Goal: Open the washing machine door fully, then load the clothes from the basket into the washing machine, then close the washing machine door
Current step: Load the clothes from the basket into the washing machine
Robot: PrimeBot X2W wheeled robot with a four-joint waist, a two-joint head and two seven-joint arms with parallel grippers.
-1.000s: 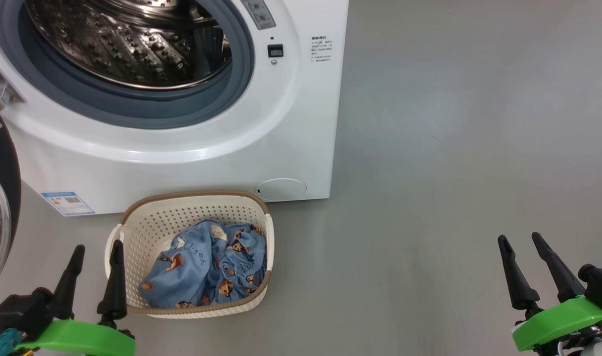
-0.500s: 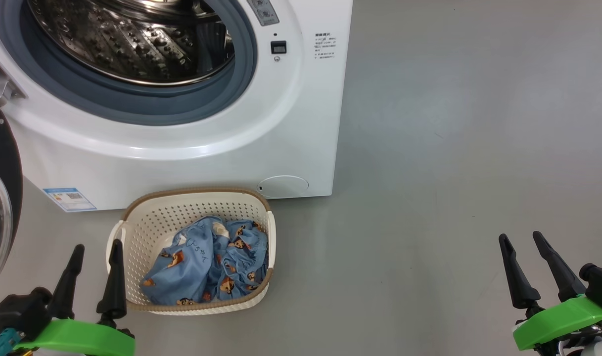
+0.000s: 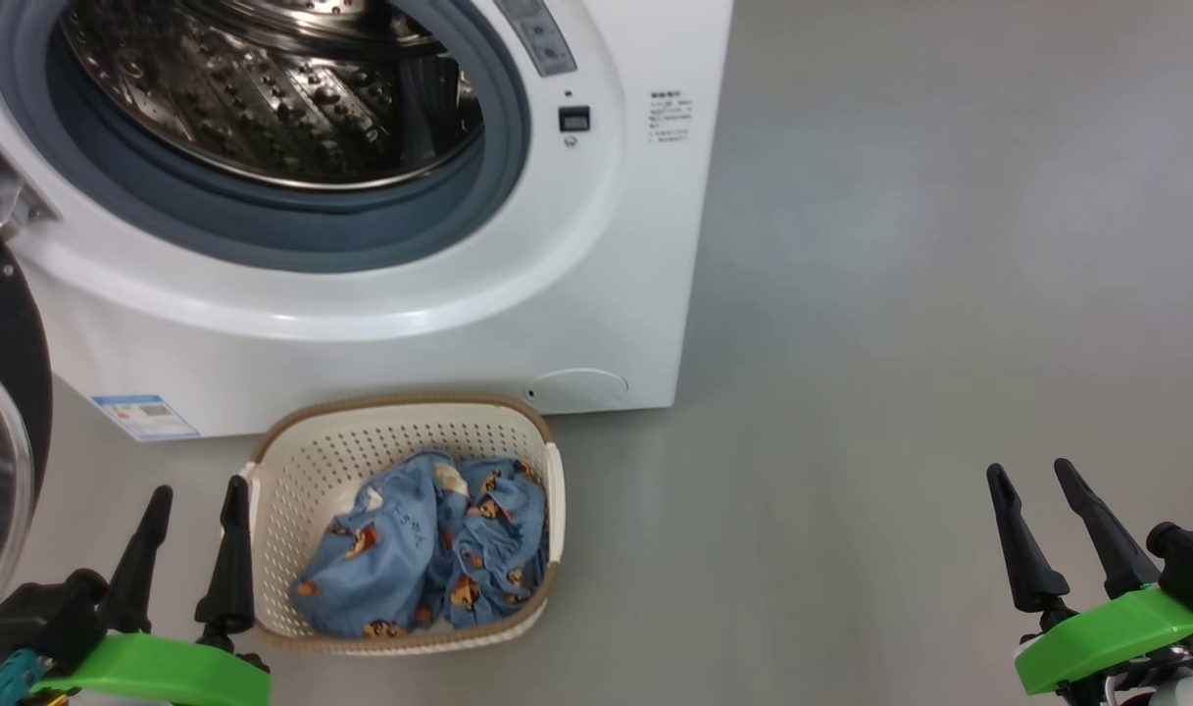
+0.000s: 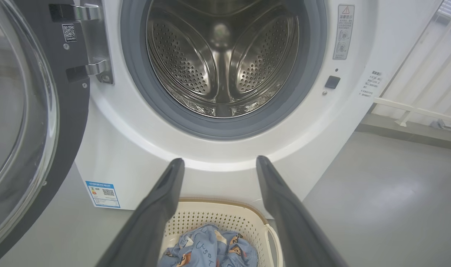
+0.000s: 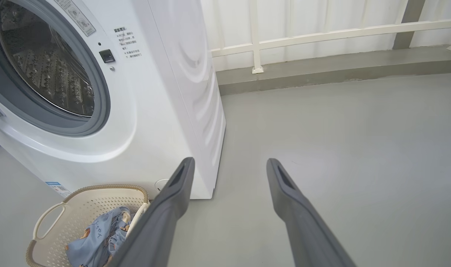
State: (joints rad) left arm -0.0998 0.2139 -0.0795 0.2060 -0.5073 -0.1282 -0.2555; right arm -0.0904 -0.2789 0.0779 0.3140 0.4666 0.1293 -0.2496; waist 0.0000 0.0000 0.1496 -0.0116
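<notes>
labels: blue QR sticker (image 3: 145, 415) low on washing machine (image 3: 361, 324), print unreadable; QR tag (image 4: 70, 32) on door (image 4: 72, 111) near hinge (image 4: 95, 40), left wrist view | door open at 9 o'clock of drum (image 3: 263, 98) | basket (image 3: 292, 490) at 6 o'clock, clothes (image 3: 429, 549) inside | left end effector (image 3: 199, 487), right end effector (image 3: 1029, 469) released, empty | since earlier: head camera and both end effectors shifted

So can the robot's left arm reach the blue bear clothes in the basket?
Probably yes. Its left fingers are open right beside the basket, the clothes lie uncovered inside, and nothing stands between them.
</notes>
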